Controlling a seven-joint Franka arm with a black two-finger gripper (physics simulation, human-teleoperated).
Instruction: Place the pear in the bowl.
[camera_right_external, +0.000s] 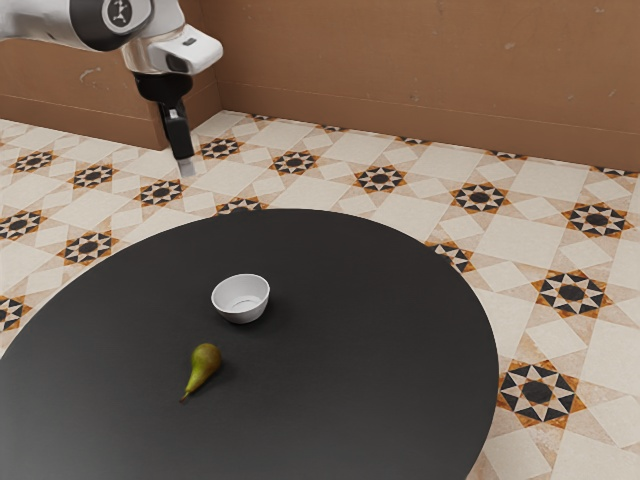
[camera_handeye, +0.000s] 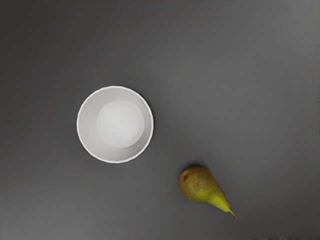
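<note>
The arm (camera_right_external: 45, 22) is cut off at the exterior view's upper left; the black table (camera_right_external: 330, 400) runs out of that view on the left and near sides; whether the claw (camera_right_external: 183, 157), hanging at the far left above table height, is open or closed I cannot tell. A pale emblem sits on the arm's dark round cap (camera_right_external: 119, 12), too small to read; the mark on the white casing is equally illegible. The green-brown pear (camera_right_external: 203, 366) lies on its side on the table, outside the white bowl (camera_right_external: 240, 299), near it, on its near side and slightly left; its stem points near and left, away from the bowl; its fat end faces the bowl, and its long axis runs roughly in line with it.
</note>
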